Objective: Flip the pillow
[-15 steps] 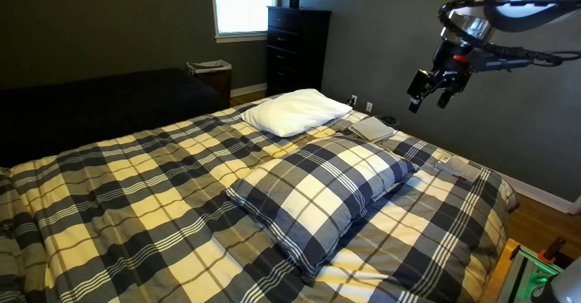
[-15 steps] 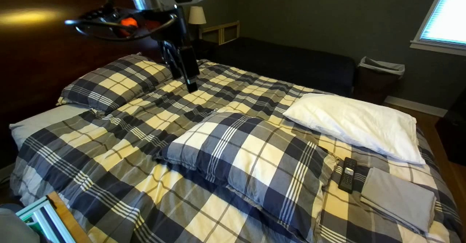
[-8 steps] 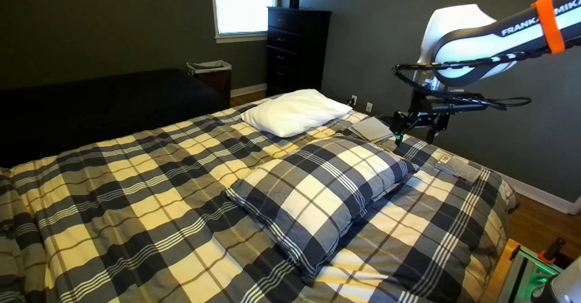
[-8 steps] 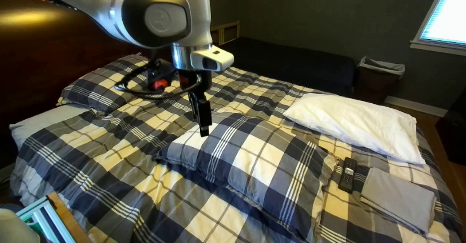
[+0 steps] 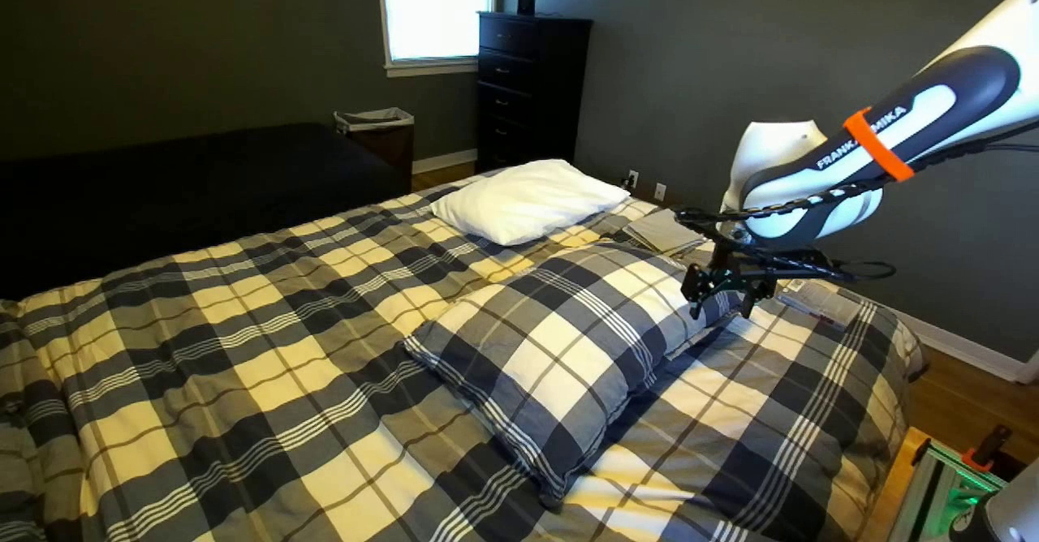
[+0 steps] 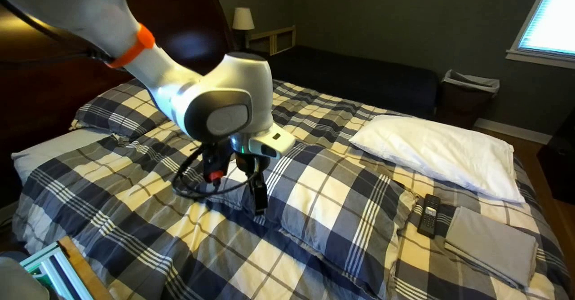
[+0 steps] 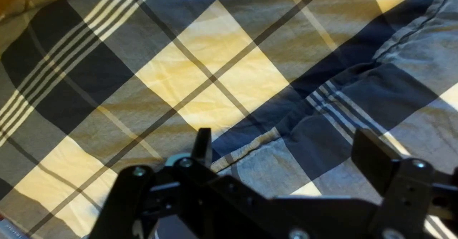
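Note:
The pillow [image 5: 552,339] is puffy, in navy, grey and white plaid. It lies flat on the plaid bedspread [image 5: 276,363] and also shows in an exterior view [image 6: 332,196]. My gripper [image 5: 722,313] is open and empty. It points down by the pillow's long edge, near one corner, and shows there in an exterior view [image 6: 259,208]. In the wrist view the gripper's fingers [image 7: 282,135] are wide apart, with the pillow's seamed edge [image 7: 272,164] seen between them. I cannot tell whether a fingertip touches the fabric. The arm hides part of the pillow's corner in an exterior view.
A plain white pillow [image 6: 435,152] lies beyond the plaid one. A black remote [image 6: 430,215] and a folded grey cloth [image 6: 492,246] lie at its end. A clear package [image 5: 820,300] lies near the bed's edge. Another plaid pillow [image 6: 126,109] rests by the headboard [image 6: 188,30].
The arm has reached out and lowered my gripper from high above the bed to the pillow's near corner edge. The gripper stays open. The pillow has not moved.

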You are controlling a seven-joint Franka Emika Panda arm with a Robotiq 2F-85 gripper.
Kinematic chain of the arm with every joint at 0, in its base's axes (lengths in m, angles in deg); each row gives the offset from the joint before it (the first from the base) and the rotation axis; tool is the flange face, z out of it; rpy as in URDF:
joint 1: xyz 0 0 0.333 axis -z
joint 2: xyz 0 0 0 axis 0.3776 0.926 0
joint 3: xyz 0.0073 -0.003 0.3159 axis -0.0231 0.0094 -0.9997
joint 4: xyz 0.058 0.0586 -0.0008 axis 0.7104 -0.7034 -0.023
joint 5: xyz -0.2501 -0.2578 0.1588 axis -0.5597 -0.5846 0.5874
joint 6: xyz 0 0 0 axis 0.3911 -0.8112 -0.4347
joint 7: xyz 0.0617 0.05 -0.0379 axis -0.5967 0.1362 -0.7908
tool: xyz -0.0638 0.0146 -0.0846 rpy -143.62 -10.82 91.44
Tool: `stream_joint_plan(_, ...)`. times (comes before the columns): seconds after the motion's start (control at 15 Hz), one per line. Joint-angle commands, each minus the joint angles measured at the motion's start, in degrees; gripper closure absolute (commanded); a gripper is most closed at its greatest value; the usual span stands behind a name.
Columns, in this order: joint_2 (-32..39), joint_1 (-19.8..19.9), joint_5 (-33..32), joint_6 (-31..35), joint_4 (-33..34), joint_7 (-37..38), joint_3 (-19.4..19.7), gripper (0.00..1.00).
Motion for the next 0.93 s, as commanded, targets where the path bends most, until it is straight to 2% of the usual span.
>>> stream_joint_plan(0.0, 9.4, -0.6, 7.0, 13.9, -0.9, -4.0, 3.5, 0.00)
stream_joint_plan(0.07, 11.6, -0.8, 11.9, 17.4, -1.0, -7.1, 3.6, 0.00)
stream_joint_plan(0.13, 13.3, 2.5, 17.2, 19.9, -1.0, -10.2, -0.5, 0.00)
stream_joint_plan(0.27, 16.1, 11.1, 26.3, 22.7, 1.1, -14.3, -11.2, 0.00)
stream_joint_plan(0.4, 22.1, 16.6, 35.4, 26.6, 4.7, -20.3, -18.4, 0.00)
stream_joint_plan(0.47, 24.4, 17.8, 39.7, 28.0, 6.3, -23.7, -20.4, 0.00)
stream_joint_plan(0.53, 26.5, 20.4, 41.3, 29.3, 7.8, -25.6, -23.1, 0.00)
stream_joint_plan(0.67, 29.6, 24.0, 42.4, 31.5, 9.7, -28.4, -26.1, 0.00)
stream_joint_plan(0.73, 29.6, 24.4, 41.5, 31.4, 9.5, -28.5, -26.2, 0.00)
stream_joint_plan(0.8, 26.4, 21.5, 40.1, 30.0, 7.5, -25.7, -24.0, 0.00)
stream_joint_plan(0.87, 27.6, 22.6, 40.1, 30.2, 8.3, -26.3, -24.5, 0.00)
